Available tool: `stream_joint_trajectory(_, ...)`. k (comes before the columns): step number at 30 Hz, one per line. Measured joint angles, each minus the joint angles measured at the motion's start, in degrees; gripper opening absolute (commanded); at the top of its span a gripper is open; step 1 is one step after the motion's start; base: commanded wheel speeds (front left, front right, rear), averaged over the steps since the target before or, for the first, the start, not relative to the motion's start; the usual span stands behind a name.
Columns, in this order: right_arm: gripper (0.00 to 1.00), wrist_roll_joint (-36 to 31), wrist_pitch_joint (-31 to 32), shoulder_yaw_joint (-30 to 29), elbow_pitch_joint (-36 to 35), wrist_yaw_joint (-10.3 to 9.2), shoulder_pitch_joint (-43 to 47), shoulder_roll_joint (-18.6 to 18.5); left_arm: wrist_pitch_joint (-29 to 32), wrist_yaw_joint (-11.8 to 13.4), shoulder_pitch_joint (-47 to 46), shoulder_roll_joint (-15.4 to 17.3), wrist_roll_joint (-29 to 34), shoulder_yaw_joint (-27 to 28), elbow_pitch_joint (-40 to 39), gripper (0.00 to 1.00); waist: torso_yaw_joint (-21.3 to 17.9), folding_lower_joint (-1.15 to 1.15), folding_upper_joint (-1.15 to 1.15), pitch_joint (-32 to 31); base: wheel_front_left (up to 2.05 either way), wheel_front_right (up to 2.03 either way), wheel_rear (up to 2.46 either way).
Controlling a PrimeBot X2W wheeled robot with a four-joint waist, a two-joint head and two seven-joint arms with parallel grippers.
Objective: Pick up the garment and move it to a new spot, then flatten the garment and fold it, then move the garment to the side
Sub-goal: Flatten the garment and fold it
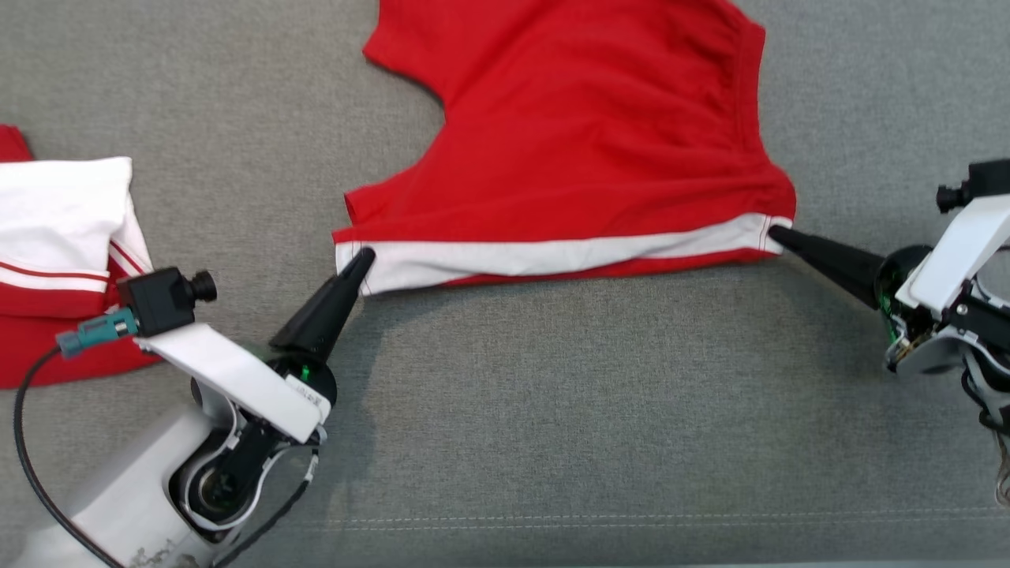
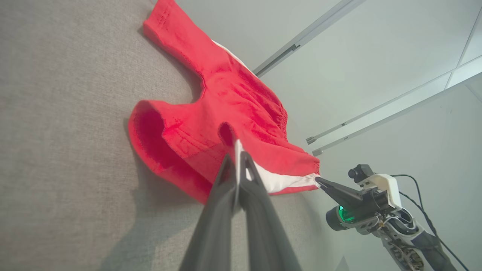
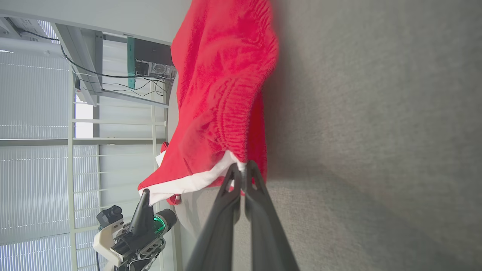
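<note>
Garment [image 1: 584, 142] | left tool [image 1: 364, 256] pinching its left hem corner | right tool [image 1: 773, 231] pinching its right hem corner

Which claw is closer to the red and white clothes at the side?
Left. The left gripper is beside that pile; the right gripper is far across, at the other corner of the garment.

Red-and-white cloth pile [image 1: 63, 260] lies on grey fabric surface [image 1: 552, 410].
</note>
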Motion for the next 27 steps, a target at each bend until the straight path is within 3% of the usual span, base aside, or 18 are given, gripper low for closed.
stream_joint_trajectory(19, 0.0, 1.3, -0.6, 1.4, 0.1, 0.0, 11.6, 1.8, -1.6, 0.0, 10.5, -3.4, -0.1, -1.4, 4.1, 0.0, 0.1, 0.0, 0.0, -10.0, 0.0, 0.0, 0.0)
stream_joint_trajectory(20, 0.11, 1.1, -0.7, 1.5, 0.0, 0.0, 12.0, 1.8, -1.6, 0.0, 10.7, -3.4, -0.1, -1.7, 4.3, 0.0, 0.0, -0.01, 0.0, -10.3, 0.0, 0.0, 0.0)
stream_joint_trajectory(21, 0.47, 0.6, -1.1, 1.7, -0.2, 0.0, 12.3, 1.7, -1.6, 0.0, 10.8, -3.5, -0.1, -1.8, 4.4, 0.04, 0.0, 0.0, 0.0, -10.6, 0.0, 0.0, 0.0)
stream_joint_trajectory(22, 1.0, 0.1, -1.8, 1.9, -0.4, 0.0, 12.5, 1.7, -1.7, 0.0, 10.8, -3.6, 0.0, -1.8, 4.6, 0.34, 0.0, 0.0, 0.0, -10.8, 0.0, 0.0, 0.0)
stream_joint_trajectory(23, 1.0, -0.6, -2.6, 2.0, -1.1, 0.0, 12.7, 1.5, -1.8, 0.0, 10.8, -3.5, 0.6, -1.8, 5.1, 0.87, -0.1, 0.0, 0.0, -11.1, 0.0, 0.0, 0.0)
stream_joint_trajectory(24, 1.0, -1.3, -3.6, 2.0, -1.8, 0.0, 12.9, 1.3, -1.8, 0.0, 10.8, -3.5, 1.1, -1.8, 5.8, 1.0, -0.1, 0.0, 0.0, -11.3, 0.0, 0.0, 0.0)
stream_joint_trajectory(27, 1.0, -2.7, -7.0, 2.0, -3.8, 0.0, 13.5, 0.7, -2.3, 0.0, 11.6, -3.5, 2.4, -1.7, 6.9, 1.0, -0.1, 0.0, 0.0, -12.3, 0.0, 0.0, 0.0)
